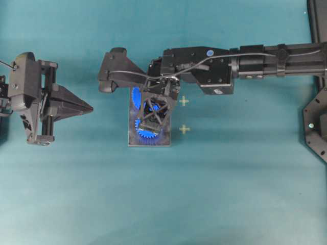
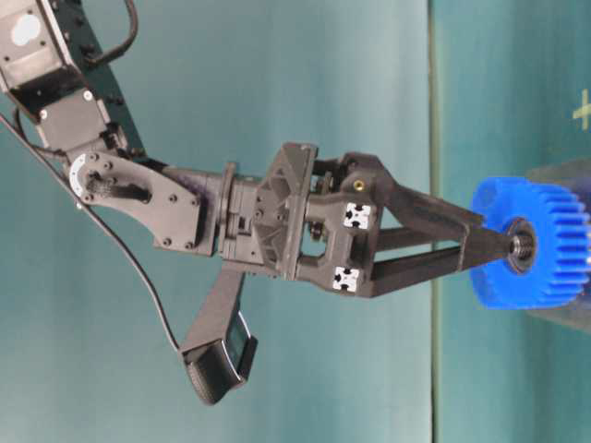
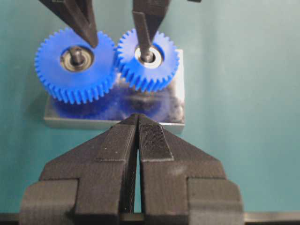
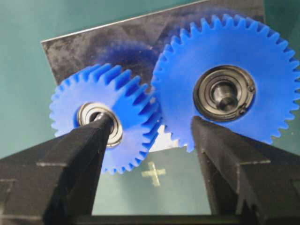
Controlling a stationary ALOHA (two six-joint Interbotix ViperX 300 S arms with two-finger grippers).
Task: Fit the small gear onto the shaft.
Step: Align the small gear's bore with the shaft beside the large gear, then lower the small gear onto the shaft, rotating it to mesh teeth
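Note:
The small gear (image 4: 126,112) sits tilted on its shaft above the grey plate (image 4: 93,51), beside the larger blue gear (image 4: 253,51). Its bearing hub (image 3: 154,52) rings the shaft, whose end shows beside a black fingertip. My right gripper (image 4: 152,124) hangs open just over both gears, one fingertip (image 4: 101,126) on the small gear's hub and the other by the larger gear's hub. It holds nothing. In the overhead view the small gear (image 1: 147,134) shows below the right gripper's fingers. My left gripper (image 3: 137,117) is shut and empty, just short of the plate's near edge (image 3: 117,123).
Two pale crosses (image 1: 184,101) (image 1: 184,129) are marked on the teal mat right of the plate (image 1: 164,141). The right arm (image 1: 214,69) spans the mat from the right. A black frame (image 1: 318,127) stands at the right edge.

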